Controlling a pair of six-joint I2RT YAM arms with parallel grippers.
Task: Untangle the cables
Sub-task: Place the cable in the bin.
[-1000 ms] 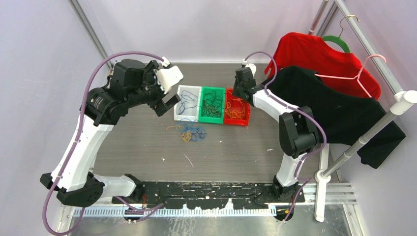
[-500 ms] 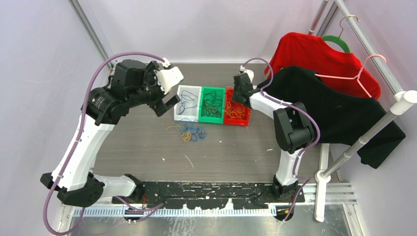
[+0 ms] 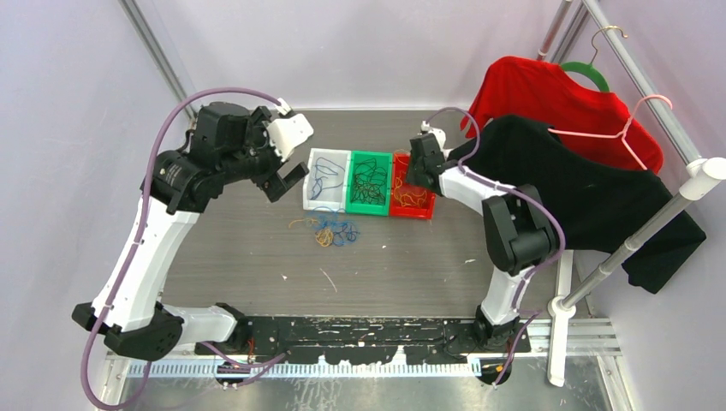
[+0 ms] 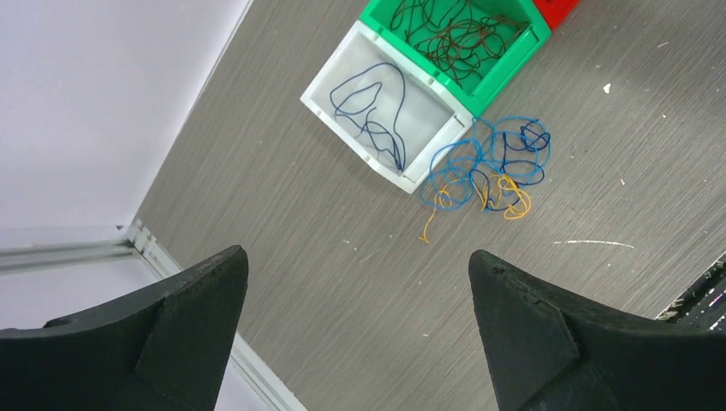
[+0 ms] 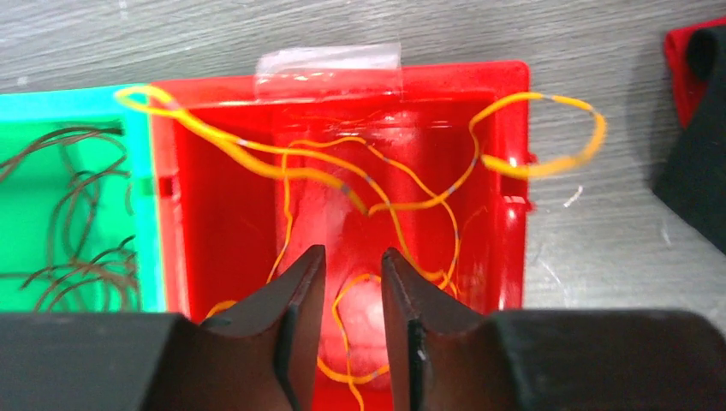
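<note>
A tangle of blue and orange-yellow cables [image 3: 330, 231] [image 4: 488, 167] lies on the table in front of the bins. One blue cable [image 4: 377, 111] rests in the white bin [image 3: 329, 152]. Dark cables [image 4: 449, 34] fill the green bin [image 3: 370, 154]. Orange cables [image 5: 394, 205] lie in the red bin [image 5: 214, 197], with loops over both side rims. My right gripper [image 5: 353, 252] [image 3: 413, 171] hovers over the red bin, jaws parted a little, nothing pinched. My left gripper [image 4: 355, 255] [image 3: 287, 182] hangs wide open, high above the table, left of the white bin.
A red shirt [image 3: 556, 94] and a black shirt [image 3: 582, 188] hang on a clothes rack [image 3: 633, 244] at the right, close behind the right arm. Black cloth [image 5: 698, 188] shows at the right edge of the right wrist view. The side wall is near the left arm.
The right wrist has shifted a little back and forth over the red bin. The left arm has moved slightly to the left, still open.
</note>
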